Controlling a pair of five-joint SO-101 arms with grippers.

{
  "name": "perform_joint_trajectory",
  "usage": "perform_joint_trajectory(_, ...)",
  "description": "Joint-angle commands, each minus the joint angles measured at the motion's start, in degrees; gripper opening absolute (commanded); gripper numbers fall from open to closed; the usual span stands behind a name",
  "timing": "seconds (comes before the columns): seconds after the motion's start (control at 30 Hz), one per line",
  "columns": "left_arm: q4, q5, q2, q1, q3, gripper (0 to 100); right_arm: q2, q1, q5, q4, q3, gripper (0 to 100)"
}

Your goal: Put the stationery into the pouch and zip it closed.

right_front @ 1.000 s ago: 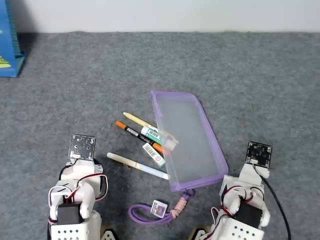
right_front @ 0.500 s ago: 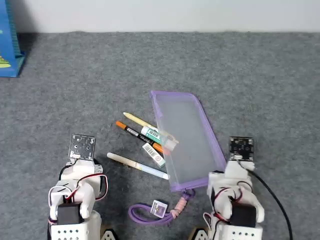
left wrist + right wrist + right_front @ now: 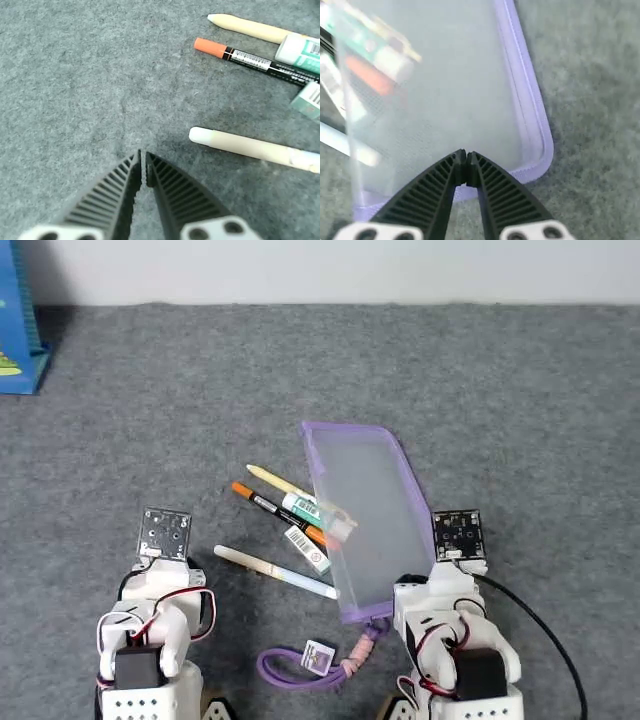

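Observation:
A translucent purple pouch (image 3: 375, 520) lies at an angle in the middle of the grey mat, with its left long edge resting over some of the stationery. Beside that edge lie a cream pen (image 3: 272, 479), an orange-capped black marker (image 3: 262, 505), a green-and-white tube (image 3: 315, 512), a small labelled eraser (image 3: 306, 548) and a white pen (image 3: 275, 572). My right gripper (image 3: 466, 161) is shut and empty, low over the pouch's (image 3: 445, 100) near end. My left gripper (image 3: 142, 164) is shut over bare mat, short of the white pen (image 3: 250, 147) and marker (image 3: 240, 56).
The pouch's purple wrist strap (image 3: 300, 665) with a white tag curls on the mat between the two arm bases. A blue box (image 3: 15, 320) stands at the far left edge. Open mat lies behind and to the right of the pouch.
The right arm has swung left, bringing its wrist from right of the pouch to over the pouch's near right corner. The left arm and the stationery have not moved.

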State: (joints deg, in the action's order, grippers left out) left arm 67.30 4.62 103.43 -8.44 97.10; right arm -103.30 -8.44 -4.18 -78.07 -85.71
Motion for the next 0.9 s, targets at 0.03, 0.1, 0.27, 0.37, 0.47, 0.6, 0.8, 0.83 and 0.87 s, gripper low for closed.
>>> perform_joint_trajectory(0.03,0.26,0.62,0.44,0.0,-0.66,1,6.81,-0.13,-0.53,-0.4,8.79,1.4)
perform_joint_trajectory(0.1,0.26,0.62,0.44,0.0,-0.66,1,13.32,-0.13,-0.62,-0.75,13.19,1.4)
perform_joint_trajectory(0.27,0.26,0.62,0.44,0.0,-0.66,1,32.92,-2.95,-0.79,-5.14,24.44,1.4)
perform_joint_trajectory(0.37,0.26,0.62,0.44,0.0,-0.66,1,42.51,-3.38,-0.88,-6.02,28.57,1.4)
perform_joint_trajectory(0.47,0.26,0.62,0.44,0.0,-0.66,1,49.71,-3.38,-0.88,-6.11,30.51,1.3)
perform_joint_trajectory(0.6,0.26,0.62,0.44,0.0,-0.66,1,56.66,-4.09,-0.35,-4.7,30.68,1.3)
perform_joint_trajectory(0.8,0.26,0.62,0.44,0.0,-0.66,1,60.44,-13.23,-0.79,-3.38,30.33,0.8)
perform_joint_trajectory(0.83,0.26,0.62,0.44,0.0,-0.66,1,60.79,-14.73,-0.79,-3.03,30.15,0.8)
perform_joint_trajectory(0.87,0.26,0.62,0.44,0.0,-0.66,1,60.97,-15.87,-0.79,-1.98,29.8,0.8)
